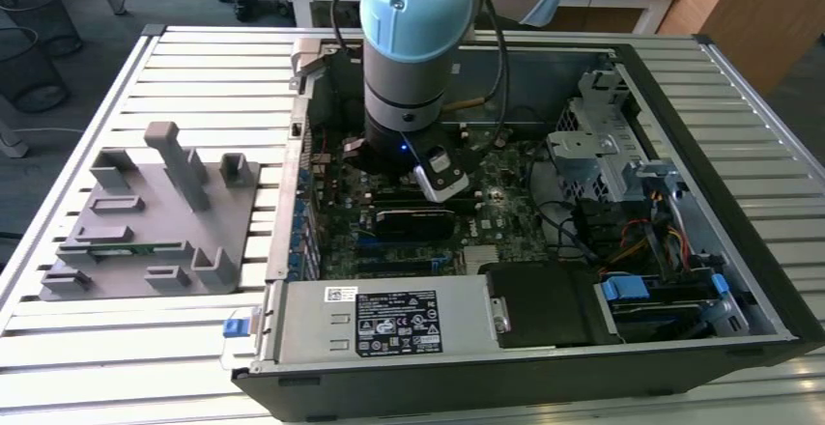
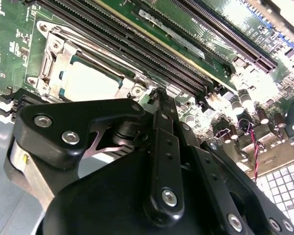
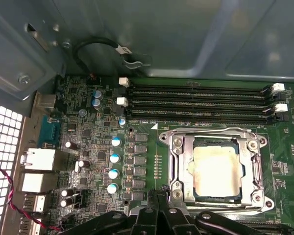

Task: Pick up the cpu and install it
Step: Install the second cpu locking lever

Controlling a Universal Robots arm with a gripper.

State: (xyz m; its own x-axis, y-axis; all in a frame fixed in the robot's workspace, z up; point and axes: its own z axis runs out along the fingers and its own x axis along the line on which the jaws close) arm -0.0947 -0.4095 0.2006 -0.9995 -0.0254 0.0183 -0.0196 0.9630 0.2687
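The cpu [image 3: 217,169], a pale square chip with a dull shiny top, lies flat inside the motherboard socket's metal frame [image 3: 175,164]. In the second wrist view the cpu [image 2: 90,83] sits in that same frame, just beyond the fingertips. My gripper [image 3: 159,192] hangs over the board beside the socket's edge, apart from the chip. Its black fingers [image 2: 159,105] are pressed together with nothing between them. In the exterior view my arm [image 1: 406,77] reaches down into the open computer case [image 1: 722,251], over the middle of the green board.
Long black memory slots [image 3: 201,103] run beside the socket. A black cable [image 3: 95,45] loops against the case wall, and a red-black wire [image 3: 10,196] lies by the rear ports. A grey fixture [image 1: 149,222] holding a green memory stick [image 1: 123,248] stands outside the case on the exterior view's left.
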